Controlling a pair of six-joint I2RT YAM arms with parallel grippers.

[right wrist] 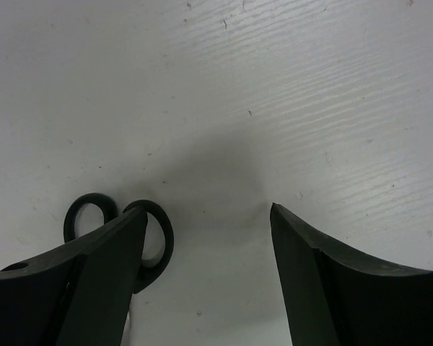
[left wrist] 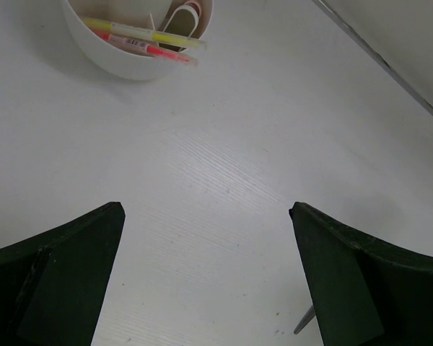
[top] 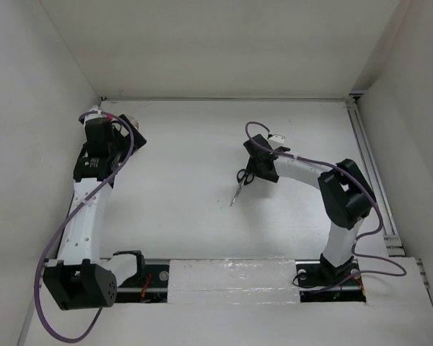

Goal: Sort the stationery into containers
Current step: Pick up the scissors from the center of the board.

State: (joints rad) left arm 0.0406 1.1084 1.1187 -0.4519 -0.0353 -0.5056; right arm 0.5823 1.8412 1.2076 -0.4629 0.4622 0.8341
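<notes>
Dark, wedge-shaped fingers [right wrist: 94, 288] of the right gripper [right wrist: 207, 213] fill the bottom of the right wrist view. They stand fairly wide apart with mostly bare white table [right wrist: 289, 86] between them. One pair of black-handled scissors [right wrist: 164, 241] lies flat on the table just under the finger at the left of that view, which hides part of one of the two finger loops. Whether that finger touches the handle cannot be told. In the top view the scissors lie near the table's middle, blades pointing toward the arm bases.

The left gripper [left wrist: 206, 207] is spread wide over bare table, holding nothing. Ahead of it, near the far left corner, stands one round white plastic cup [left wrist: 123, 61]. Three things show inside it: one yellow highlighter-like pen [left wrist: 144, 32], one pink pen [left wrist: 148, 49] lying beside it, and one white looped piece with a reddish end [left wrist: 180, 14]. Dark print on the pink pen's barrel is too small to read.
</notes>
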